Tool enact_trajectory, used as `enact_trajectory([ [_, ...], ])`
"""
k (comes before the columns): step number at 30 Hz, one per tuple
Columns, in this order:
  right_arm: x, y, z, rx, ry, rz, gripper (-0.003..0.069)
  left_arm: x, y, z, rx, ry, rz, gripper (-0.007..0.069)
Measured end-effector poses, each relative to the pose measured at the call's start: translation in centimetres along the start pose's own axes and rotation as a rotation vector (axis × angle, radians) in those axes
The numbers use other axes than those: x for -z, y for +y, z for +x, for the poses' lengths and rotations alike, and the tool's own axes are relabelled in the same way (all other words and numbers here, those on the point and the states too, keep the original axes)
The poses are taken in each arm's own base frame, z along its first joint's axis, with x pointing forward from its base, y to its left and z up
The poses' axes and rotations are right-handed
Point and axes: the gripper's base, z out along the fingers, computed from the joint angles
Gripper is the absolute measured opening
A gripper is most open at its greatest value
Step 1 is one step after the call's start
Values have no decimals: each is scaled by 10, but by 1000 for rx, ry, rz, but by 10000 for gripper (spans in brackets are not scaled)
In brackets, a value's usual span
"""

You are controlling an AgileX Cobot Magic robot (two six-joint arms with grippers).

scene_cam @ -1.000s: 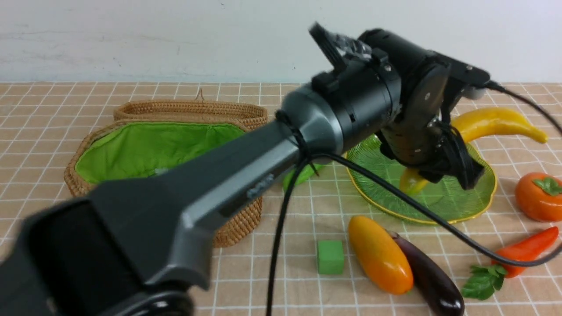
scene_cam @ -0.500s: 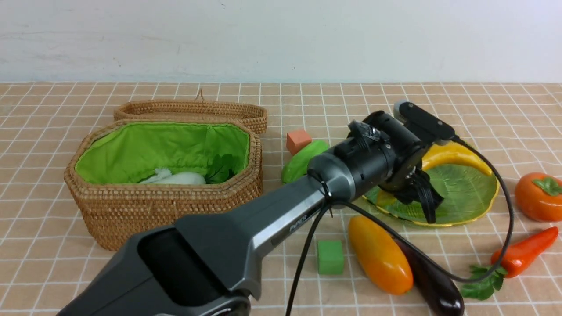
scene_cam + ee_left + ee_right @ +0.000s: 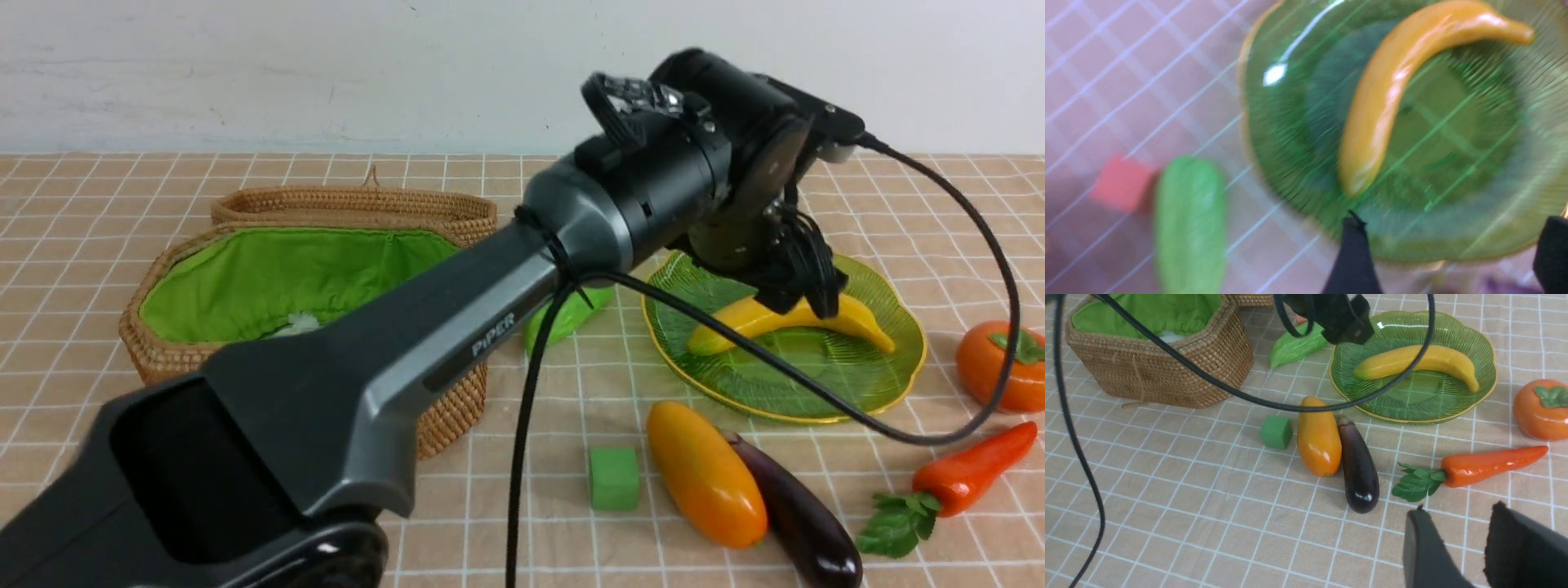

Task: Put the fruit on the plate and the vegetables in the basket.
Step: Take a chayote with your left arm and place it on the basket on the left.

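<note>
Left claw: the left claw (image 3: 804, 286) hangs just above the plate, fingers spread apart with nothing between them.
Banana: the glossy yellow toy banana (image 3: 857, 322) lies on its side in the ribbed translucent green glass plate (image 3: 865, 371), free of the claw.
Step in hand: by my reading, clearing away from the plate now that the banana is down.
Doing it well: rise straight up with the fingers wide. A sideways sweep could roll the slick, curved fruit over the shallow scalloped rim. Mind the black cable (image 3: 520, 457), which hangs from the left arm.
Right claw: the right claw (image 3: 1470, 555) hovers over the bench near the carrot's leaves, fingers a little apart and empty.
Fruit to go: the plump orange-yellow mango (image 3: 706, 474) and the round orange-red persimmon (image 3: 992, 367), both smooth, shiny and hard-looking, so likely slippery.
Vegetables to go: the dark purple eggplant (image 3: 796, 523), long and touching the mango; the tapered orange-red carrot (image 3: 971, 474) with crinkled green leaves; the bumpy light-green gourd (image 3: 1294, 347) between basket and plate.
Basket: the brown woven rattan basket (image 3: 1167, 375) stands open, rough-walled and lined with green cloth. Something white lies inside, mostly hidden.
Bench: the bench (image 3: 1167, 490) wears a matt tan cloth with a white grid.
</note>
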Motion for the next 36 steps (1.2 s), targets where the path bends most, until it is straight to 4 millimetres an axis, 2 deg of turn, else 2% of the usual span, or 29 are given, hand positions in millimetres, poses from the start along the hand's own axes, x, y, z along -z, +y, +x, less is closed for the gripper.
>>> enact_trajectory([
  [2, 0, 0, 0, 3, 0, 0, 237, 7, 15, 4, 5, 60, -48, 453],
  [6, 0, 0, 0, 4, 0, -2, 237, -2, 40, 12, 43, 141, -88, 399],
  [9, 0, 2, 0, -1, 2, -20, 237, -23, 63, 24, 70, 193, -125, 411],
  [11, 0, 3, 0, -7, 3, -36, 237, -35, 70, 30, 68, 215, -146, 438],
  [15, 0, 6, 0, -16, 6, -66, 237, -58, 74, 41, 34, 233, -183, 491],
  [18, 0, 8, 1, -21, 7, -83, 237, -83, 76, 51, -40, 213, -239, 535],
  [25, 0, 9, 1, -24, 8, -94, 237, -114, 73, 62, -78, 197, -256, 544],
  [27, 0, 9, 1, -24, 8, -96, 237, -130, 76, 71, -53, 194, -257, 544],
  [32, 0, 9, 1, -24, 8, -96, 237, -141, 89, 78, 5, 191, -260, 544],
  [36, 0, 9, 1, -24, 8, -96, 237, -141, 90, 77, 10, 187, -258, 519],
])
